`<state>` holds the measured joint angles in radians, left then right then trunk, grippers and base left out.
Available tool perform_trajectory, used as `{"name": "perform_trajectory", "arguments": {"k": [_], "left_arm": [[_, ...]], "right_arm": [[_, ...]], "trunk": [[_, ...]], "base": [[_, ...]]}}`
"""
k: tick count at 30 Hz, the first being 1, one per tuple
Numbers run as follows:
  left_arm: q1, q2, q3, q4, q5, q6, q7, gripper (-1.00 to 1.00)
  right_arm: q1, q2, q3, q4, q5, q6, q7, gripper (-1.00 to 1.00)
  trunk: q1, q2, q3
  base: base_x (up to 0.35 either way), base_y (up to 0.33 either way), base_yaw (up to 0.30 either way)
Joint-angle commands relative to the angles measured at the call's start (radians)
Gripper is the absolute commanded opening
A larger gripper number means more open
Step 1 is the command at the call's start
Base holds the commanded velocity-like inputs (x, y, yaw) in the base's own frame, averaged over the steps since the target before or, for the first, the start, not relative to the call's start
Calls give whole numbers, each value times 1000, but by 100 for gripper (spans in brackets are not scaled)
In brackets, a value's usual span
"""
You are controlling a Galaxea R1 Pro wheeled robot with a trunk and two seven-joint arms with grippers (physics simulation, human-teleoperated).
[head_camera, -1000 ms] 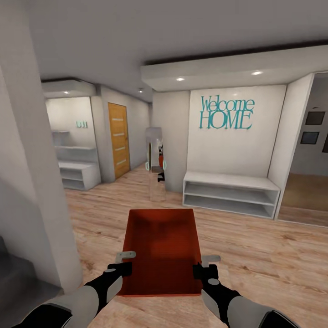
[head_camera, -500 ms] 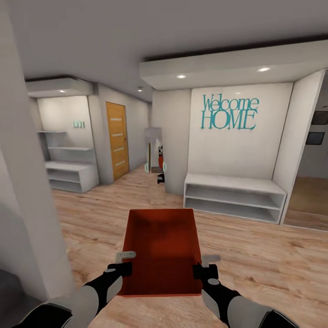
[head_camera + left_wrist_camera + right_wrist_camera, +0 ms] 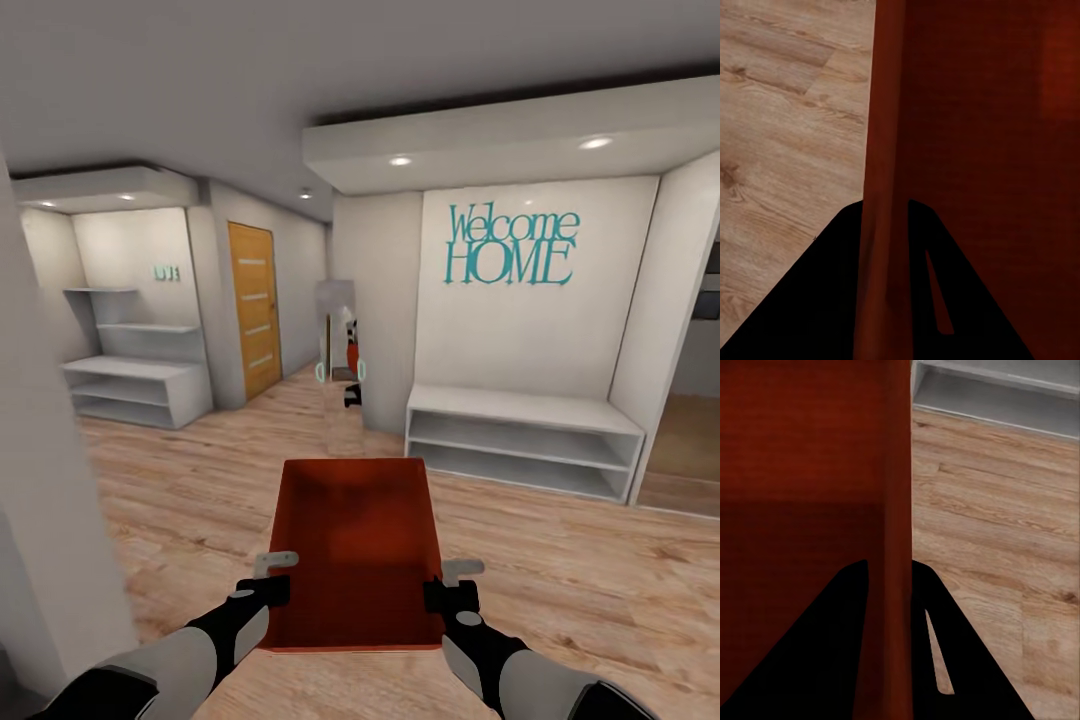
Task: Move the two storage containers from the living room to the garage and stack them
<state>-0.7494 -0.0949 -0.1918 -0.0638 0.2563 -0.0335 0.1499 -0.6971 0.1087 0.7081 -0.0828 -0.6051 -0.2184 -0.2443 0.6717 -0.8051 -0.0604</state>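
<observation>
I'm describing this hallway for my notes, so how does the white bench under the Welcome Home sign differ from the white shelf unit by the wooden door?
The bench under the Welcome HOME sign stands right of the mirror; the shelf unit sits left of the wooden door.
The bench has only the sign above it; the shelf unit has floating shelves mounted above.
Both are white, low and open-fronted, on the wood floor.

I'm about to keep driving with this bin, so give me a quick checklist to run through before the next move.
1. Left gripper clamped on the storage container wall, one finger each side in the left wrist view: ok.
2. Right gripper clamped on the opposite wall: ok.
3. Container level and held above the wood floor: ok.
4. Container interior empty: ok.
5. Path toward the wooden door free of obstacles: cannot tell, a mirror stands ahead.
6. Second container's whereabouts: cannot tell.
</observation>
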Motion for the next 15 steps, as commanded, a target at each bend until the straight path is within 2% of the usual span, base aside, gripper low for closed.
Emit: {"name": "perform_trajectory", "arguments": {"k": [1,15], "left_arm": [[-2,4,66,-3,-3,-5,83,-100],[-2,4,66,-4,-3,-5,83,-100]], "right_arm": [[0,0,16,0,-12,2,14,-100],[0,0,16,0,-12,4,14,-100]], "trunk": [[1,-1,-2],[1,-1,-2]], "base": [[326,0,0],[326,0,0]]}}
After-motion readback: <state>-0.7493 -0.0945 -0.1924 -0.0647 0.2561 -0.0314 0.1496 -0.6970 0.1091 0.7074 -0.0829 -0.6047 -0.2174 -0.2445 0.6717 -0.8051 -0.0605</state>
